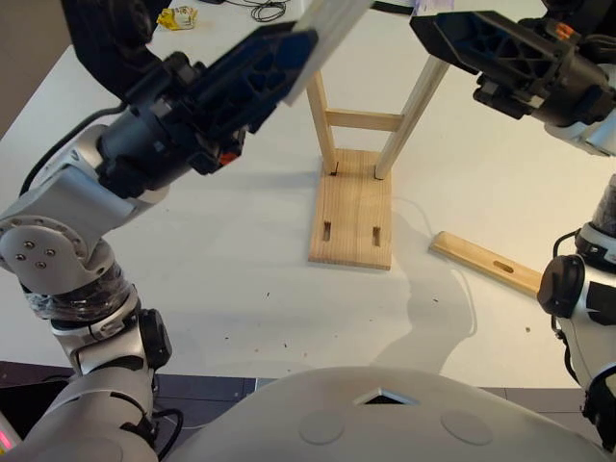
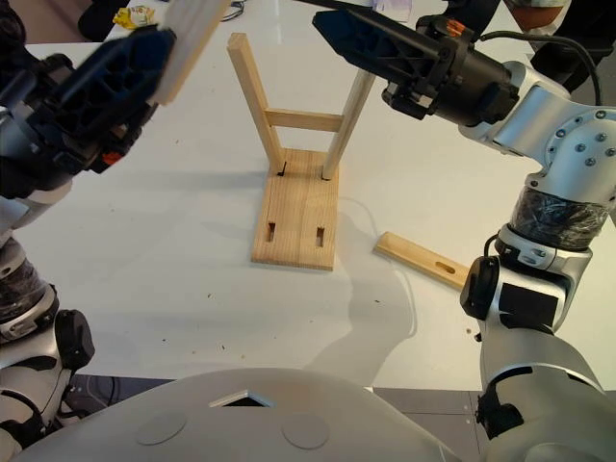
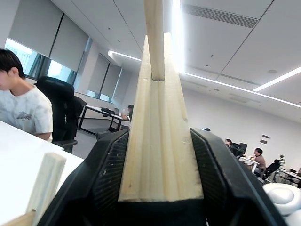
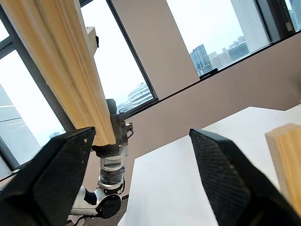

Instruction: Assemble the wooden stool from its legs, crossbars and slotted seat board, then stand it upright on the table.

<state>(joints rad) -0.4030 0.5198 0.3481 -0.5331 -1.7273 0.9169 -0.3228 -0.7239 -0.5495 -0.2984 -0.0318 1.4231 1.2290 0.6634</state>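
Pale wood: a loose slotted bar lies on the table at 4 o'clock of the slotted seat board. Two legs joined by a crossbar stand in the board's far slots. At 10 o'clock the left gripper clamps a raised wooden piece; at 1 o'clock the right gripper gapes wide by one leg's top.

Probably an open-plan office: ceiling light strips upper right, a black desk chair at left, shaded windows upper left.
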